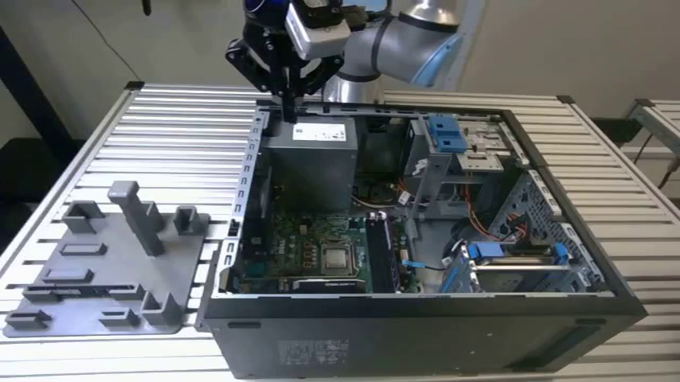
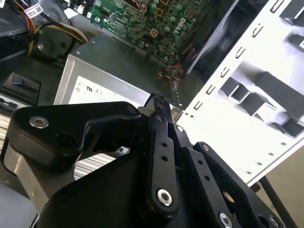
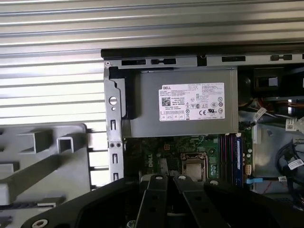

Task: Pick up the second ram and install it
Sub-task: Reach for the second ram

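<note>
My gripper [image 1: 289, 116] hangs over the back edge of the open computer case, just above the grey power supply [image 1: 310, 159]. Its black fingers [image 2: 160, 123] are pressed together, shut, and I see nothing between them. In the first wrist view the gripper [image 3: 169, 178] sits over the green motherboard [image 3: 156, 152]. A long dark stick [image 1: 380, 253] stands in the memory slots [image 3: 232, 156] beside the silver processor [image 1: 339, 258]; I cannot tell whether it is the second ram. A loose ram stick shows on the grey tray [image 1: 107, 263].
The grey tray with upright posts lies on the slatted table [image 1: 159, 135] at the exterior view's left of the case. Blue drive brackets [image 1: 447, 134], cables and a metal drive cage [image 1: 531, 255] crowd the case's other half. The case wall [image 1: 252, 183] rises beside the gripper.
</note>
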You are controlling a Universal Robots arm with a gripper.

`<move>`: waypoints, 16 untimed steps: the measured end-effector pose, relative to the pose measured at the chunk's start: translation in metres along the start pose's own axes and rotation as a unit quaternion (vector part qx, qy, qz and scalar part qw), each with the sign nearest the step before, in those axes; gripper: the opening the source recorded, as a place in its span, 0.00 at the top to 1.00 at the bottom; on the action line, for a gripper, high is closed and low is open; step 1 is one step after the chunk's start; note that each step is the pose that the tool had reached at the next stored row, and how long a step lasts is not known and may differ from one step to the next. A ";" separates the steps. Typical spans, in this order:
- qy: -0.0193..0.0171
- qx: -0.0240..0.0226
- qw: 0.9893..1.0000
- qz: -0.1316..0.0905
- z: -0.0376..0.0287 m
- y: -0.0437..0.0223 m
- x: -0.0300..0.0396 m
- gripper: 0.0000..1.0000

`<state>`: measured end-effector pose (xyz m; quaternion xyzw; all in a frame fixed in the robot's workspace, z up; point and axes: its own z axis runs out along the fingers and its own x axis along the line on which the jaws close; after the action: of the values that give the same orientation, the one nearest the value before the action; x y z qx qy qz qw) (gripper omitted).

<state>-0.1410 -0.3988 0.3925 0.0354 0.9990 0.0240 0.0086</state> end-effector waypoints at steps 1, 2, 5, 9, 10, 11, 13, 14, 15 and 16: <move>0.000 0.000 1.000 0.000 -0.0001 -0.0002 0.0028 0.89; 0.000 0.000 1.000 0.000 -0.0001 -0.0004 0.0054 0.89; 0.001 0.000 1.000 0.000 -0.0002 -0.0009 0.0125 0.89; 0.002 0.000 1.000 0.000 -0.0004 -0.0016 0.0224 0.89; 0.002 0.000 1.000 0.000 -0.0004 -0.0018 0.0249 0.89; 0.002 0.000 1.000 0.000 -0.0005 -0.0020 0.0274 0.89; 0.003 0.000 1.000 0.000 -0.0005 -0.0023 0.0327 0.89; 0.003 0.000 1.000 0.000 -0.0006 -0.0025 0.0356 0.89; 0.003 0.000 1.000 0.000 -0.0006 -0.0027 0.0382 0.89; 0.003 0.000 1.000 0.000 -0.0007 -0.0029 0.0409 0.89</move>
<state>-0.1821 -0.3988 0.3925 0.0355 0.9991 0.0238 0.0052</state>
